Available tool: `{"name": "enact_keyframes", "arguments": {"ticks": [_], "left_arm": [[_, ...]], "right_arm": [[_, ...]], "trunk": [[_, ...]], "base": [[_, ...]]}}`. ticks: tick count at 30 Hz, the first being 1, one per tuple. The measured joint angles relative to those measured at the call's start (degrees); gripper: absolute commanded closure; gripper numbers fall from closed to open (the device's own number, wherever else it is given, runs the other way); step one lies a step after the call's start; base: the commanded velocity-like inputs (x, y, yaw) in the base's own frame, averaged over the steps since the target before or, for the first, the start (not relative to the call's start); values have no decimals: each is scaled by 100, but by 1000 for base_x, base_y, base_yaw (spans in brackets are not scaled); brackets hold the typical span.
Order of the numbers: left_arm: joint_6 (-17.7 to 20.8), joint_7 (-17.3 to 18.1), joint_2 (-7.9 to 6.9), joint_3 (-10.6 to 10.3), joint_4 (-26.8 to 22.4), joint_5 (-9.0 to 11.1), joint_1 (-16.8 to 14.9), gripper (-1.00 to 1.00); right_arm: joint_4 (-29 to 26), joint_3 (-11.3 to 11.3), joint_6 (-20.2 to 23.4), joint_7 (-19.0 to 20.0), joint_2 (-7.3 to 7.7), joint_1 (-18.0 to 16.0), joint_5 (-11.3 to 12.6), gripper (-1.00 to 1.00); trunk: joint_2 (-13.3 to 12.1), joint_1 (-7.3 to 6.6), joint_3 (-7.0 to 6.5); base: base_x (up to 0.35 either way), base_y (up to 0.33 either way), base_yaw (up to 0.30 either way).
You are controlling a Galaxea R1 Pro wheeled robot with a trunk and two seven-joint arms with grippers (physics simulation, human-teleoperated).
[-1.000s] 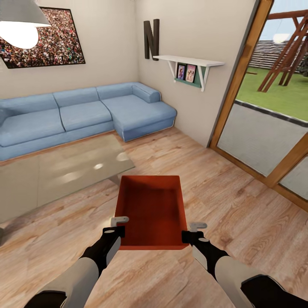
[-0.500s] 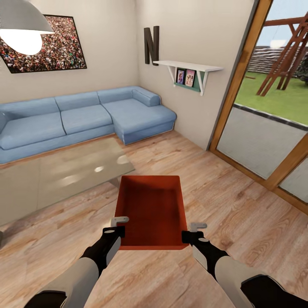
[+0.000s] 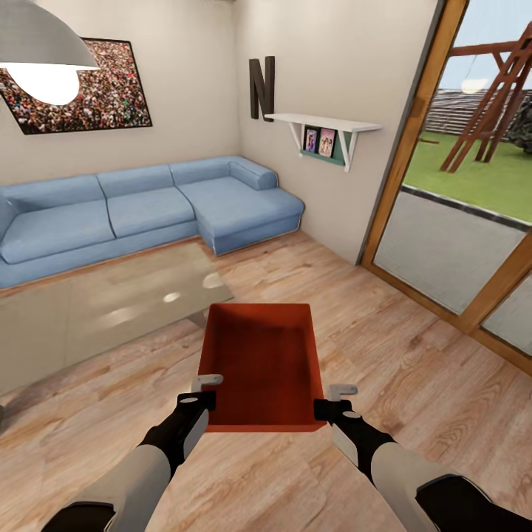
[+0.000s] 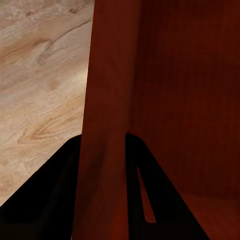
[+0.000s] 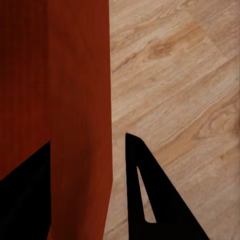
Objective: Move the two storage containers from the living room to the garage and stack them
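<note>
One red-orange storage container [image 3: 262, 362] hangs above the living room's light wood-plank flooring [image 3: 414, 384], straight in front of me, open side up and empty. My left gripper [image 3: 206, 396] is shut on its left wall near the near corner; in the left wrist view the thin red wall [image 4: 102, 125] runs between the two dark fingers [image 4: 150, 200]. My right gripper [image 3: 329, 403] is shut on the right wall, and the right wrist view has that wall [image 5: 80, 125] between its fingers [image 5: 145, 200]. The second container is out of view.
A glass coffee table [image 3: 111, 303] stands just ahead to the left, with the blue sectional sofa [image 3: 148, 207] behind it. Wood-framed glass doors [image 3: 443, 244] line the right side. A white wall shelf [image 3: 325, 122] and a hanging lamp [image 3: 41, 44] sit higher up.
The whole picture has shifted, so the camera has moved: the sofa and table lie lower and look slightly farther. The container and both grippers keep their places in front of me.
</note>
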State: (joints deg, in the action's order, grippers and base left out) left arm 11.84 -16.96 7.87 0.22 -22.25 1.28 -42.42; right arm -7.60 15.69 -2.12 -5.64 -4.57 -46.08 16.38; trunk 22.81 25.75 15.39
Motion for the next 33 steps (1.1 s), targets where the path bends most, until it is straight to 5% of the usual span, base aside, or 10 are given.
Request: {"name": "enact_keyframes", "arguments": {"ticks": [33], "left_arm": [[-35,27,-13,3,14,32,3,100]], "right_arm": [[-12,-24,8,4,-3,-3,-48,100]], "trunk": [[-1,0,-305]], "base": [[0,0,0]]}}
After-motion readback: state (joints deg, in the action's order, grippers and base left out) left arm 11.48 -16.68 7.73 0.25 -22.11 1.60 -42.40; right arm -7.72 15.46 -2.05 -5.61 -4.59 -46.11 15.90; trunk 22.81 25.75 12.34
